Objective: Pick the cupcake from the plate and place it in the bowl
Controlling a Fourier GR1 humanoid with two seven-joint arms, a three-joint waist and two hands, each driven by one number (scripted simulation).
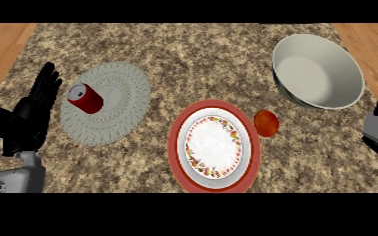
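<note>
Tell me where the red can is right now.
In the head view the red can stands upright at the left part of the round grey mat, close to the open left hand, well left of the plate.

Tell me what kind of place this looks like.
Probably a kitchen counter: a speckled granite-like counter top holds a red-rimmed plate, a large pale bowl and a red can on a round mat.
</note>
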